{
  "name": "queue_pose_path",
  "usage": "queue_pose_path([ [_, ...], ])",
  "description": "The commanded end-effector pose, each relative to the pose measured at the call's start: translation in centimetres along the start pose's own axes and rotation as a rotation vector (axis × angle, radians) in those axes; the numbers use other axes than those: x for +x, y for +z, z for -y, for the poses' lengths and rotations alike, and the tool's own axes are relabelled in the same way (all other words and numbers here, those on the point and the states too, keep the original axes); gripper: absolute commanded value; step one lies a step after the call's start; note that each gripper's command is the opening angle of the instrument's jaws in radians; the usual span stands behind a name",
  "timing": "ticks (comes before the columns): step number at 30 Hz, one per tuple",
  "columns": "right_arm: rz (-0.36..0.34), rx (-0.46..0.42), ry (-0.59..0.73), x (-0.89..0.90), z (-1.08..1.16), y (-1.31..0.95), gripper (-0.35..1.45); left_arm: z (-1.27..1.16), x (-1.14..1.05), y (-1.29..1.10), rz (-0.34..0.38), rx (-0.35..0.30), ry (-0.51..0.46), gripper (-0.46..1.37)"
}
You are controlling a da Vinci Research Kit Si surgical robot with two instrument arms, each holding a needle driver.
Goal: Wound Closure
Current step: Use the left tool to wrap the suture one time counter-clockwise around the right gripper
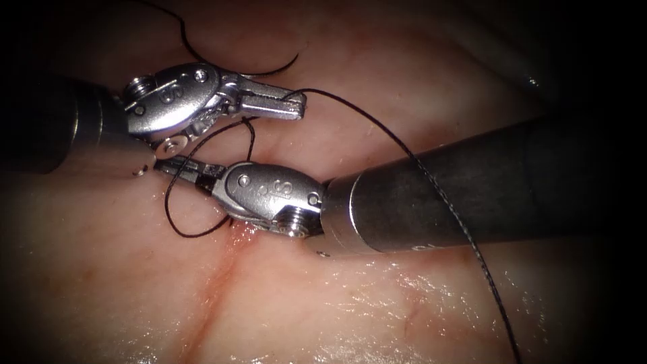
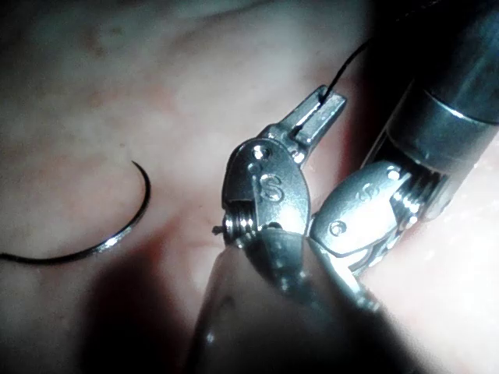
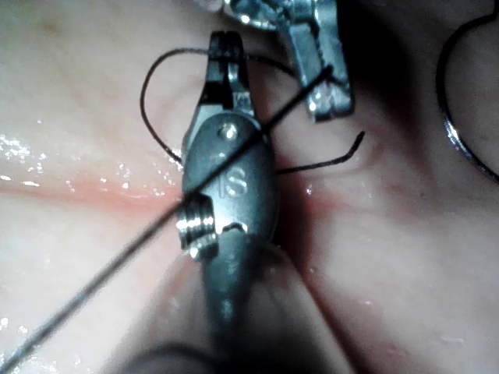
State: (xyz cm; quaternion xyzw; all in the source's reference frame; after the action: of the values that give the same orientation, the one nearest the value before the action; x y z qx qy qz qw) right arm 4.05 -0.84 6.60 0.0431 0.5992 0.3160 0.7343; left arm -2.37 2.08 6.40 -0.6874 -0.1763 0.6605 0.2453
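My left tool (image 1: 296, 104) reaches in from the left with its jaws shut on the thread (image 1: 404, 148), whose long strand runs right and down over the right tool's shaft. Below it, my right tool (image 1: 163, 164) points left, just above the top of the cut (image 1: 216, 290). Its jaws reach through a loop of thread (image 1: 176, 226) left of the cut. The curved needle (image 1: 283, 67) lies free on the tissue beyond the left tool, held by neither tool. It also lies on the tissue in the left wrist view (image 2: 117, 234) and the right wrist view (image 3: 460, 144).
The tissue (image 1: 404, 317) is wet and glistens at the front. Faint red fluid (image 1: 239, 237) marks the cut under the right tool's wrist. The two tools sit close together, one above the other.
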Motion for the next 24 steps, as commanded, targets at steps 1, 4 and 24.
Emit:
queue_pose_path([
  [1,-0.001,-0.004,-0.007,-0.01,-0.01,0.00,-0.35,0.01,-0.01,0.01,0.000,-0.003,0.000,-0.35],
  [4,-0.013,0.001,-0.017,-0.01,-0.03,0.02,-0.35,0.01,0.03,0.04,-0.002,-0.006,-0.003,-0.35],
  [24,-0.075,0.092,-0.075,-0.08,0.04,0.32,-0.35,0.17,0.29,0.19,-0.016,-0.055,-0.080,-0.35],
])
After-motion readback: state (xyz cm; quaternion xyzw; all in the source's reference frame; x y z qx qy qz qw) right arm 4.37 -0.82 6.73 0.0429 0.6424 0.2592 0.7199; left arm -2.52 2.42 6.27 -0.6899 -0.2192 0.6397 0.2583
